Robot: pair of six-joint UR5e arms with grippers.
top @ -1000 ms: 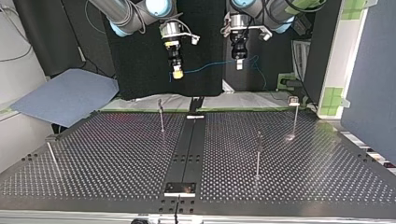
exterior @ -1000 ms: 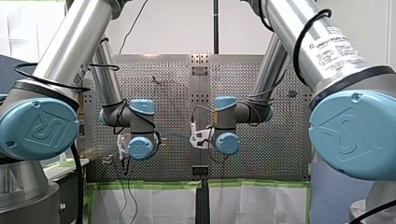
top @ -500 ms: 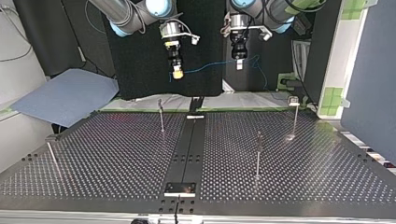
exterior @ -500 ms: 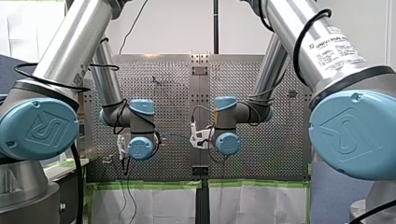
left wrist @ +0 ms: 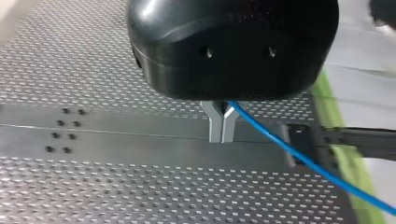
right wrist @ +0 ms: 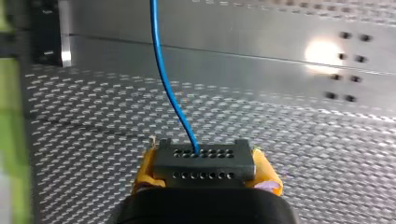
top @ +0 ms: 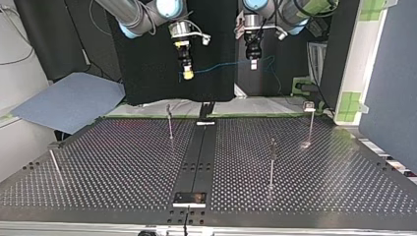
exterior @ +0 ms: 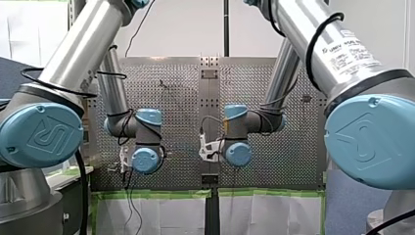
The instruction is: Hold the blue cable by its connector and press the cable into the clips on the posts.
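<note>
Left fingers [left wrist: 215, 127] pinch blue cable [left wrist: 285, 149]; right fingers [right wrist: 145, 169] clamp connector [right wrist: 204, 164], mostly hidden

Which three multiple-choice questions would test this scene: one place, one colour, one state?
1. Where is the connector of the cable? A lying loose; B between the right gripper's pads; C hanging free.
2. What colour are those pads? A yellow; B green; C white.
3. How is the cable? A cut in two; B coiled; C strung in the air from the right gripper to the left gripper.
Key: 1 B, the right wrist view shows the pads clamping it; 2 A, yellow shows beside the connector; 3 C, the top view shows it spanning both grippers.
</note>
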